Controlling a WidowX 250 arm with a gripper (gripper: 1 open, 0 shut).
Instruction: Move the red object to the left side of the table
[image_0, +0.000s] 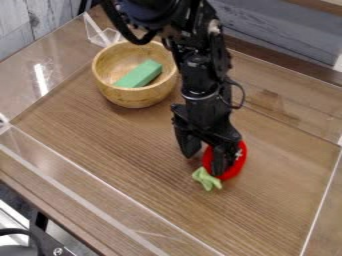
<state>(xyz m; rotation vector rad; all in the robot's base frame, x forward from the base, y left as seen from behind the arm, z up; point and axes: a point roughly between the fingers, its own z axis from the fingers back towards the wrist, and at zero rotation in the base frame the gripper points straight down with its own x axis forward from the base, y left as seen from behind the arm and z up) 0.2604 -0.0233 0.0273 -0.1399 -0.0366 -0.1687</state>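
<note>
1. Camera view: strawberry (233, 161) lies on the table (107, 150), toward its near right part, green stem (205, 179) pointing at the near edge.
2. Claw (210, 152) points straight down over the strawberry, fingers spread wide, one over it and the other off to its left, not clenched.
3. Bowl (134, 76) stands well apart, farther back and left, with a green block (139, 73) inside.
</note>
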